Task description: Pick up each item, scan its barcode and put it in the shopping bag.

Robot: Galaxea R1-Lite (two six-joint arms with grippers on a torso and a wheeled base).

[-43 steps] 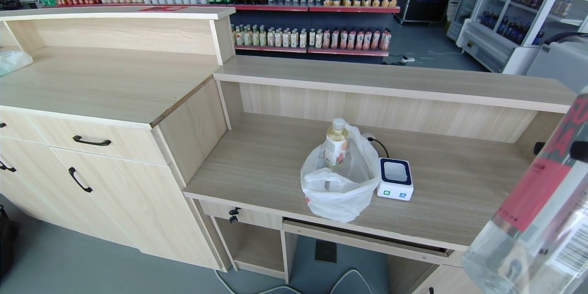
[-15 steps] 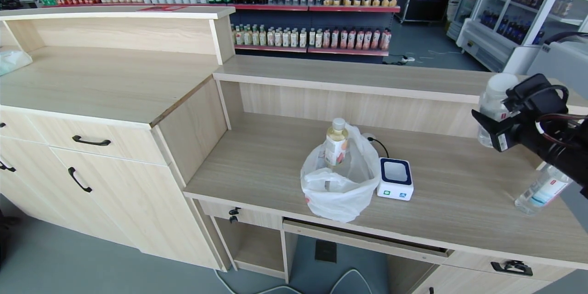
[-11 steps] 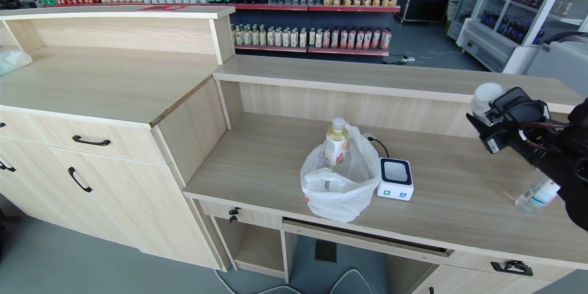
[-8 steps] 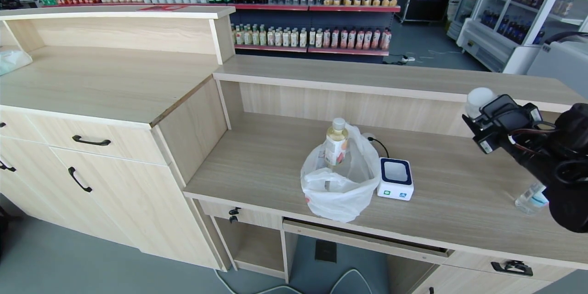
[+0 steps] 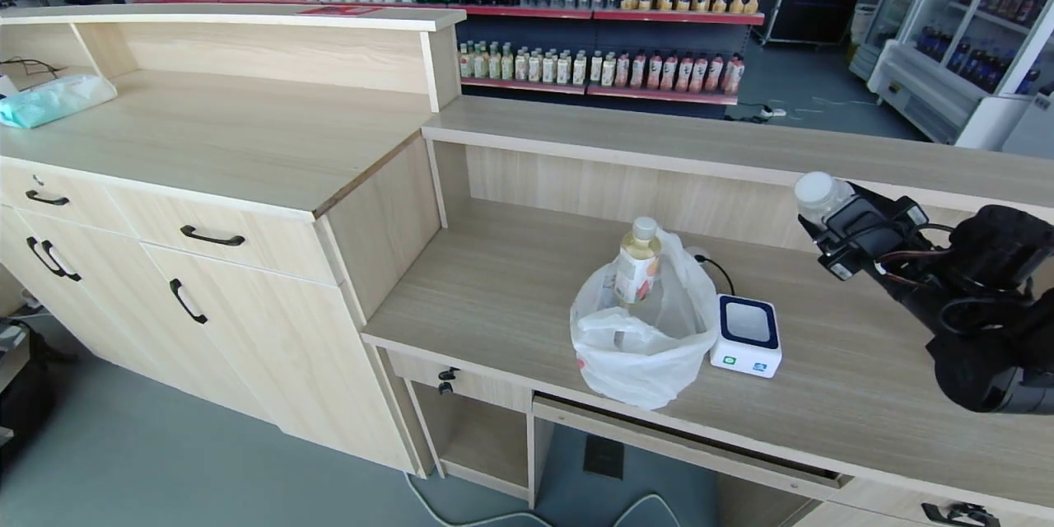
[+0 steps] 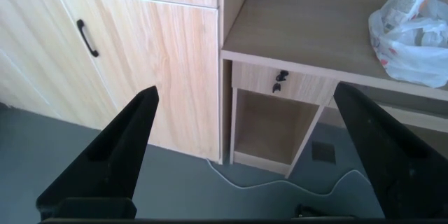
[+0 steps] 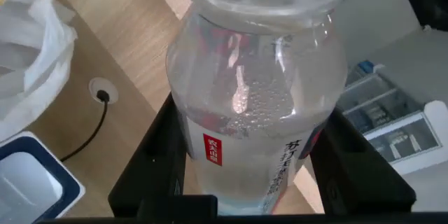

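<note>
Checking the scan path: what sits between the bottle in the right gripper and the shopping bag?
In the head view, the scanner sits beside the shopping bag, between it and the bottle in the right gripper.

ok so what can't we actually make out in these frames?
1. Clear bottle: barcode unseen; right gripper and arm hide its body in the head view, edges crop it in the right wrist view.
2. Yellow drink bottle in the shopping bag: lower half veiled by plastic, head view.
3. Scanner: cropped by the right wrist view's edge.
4. Shelf bottles: labels too small, head view.
</note>
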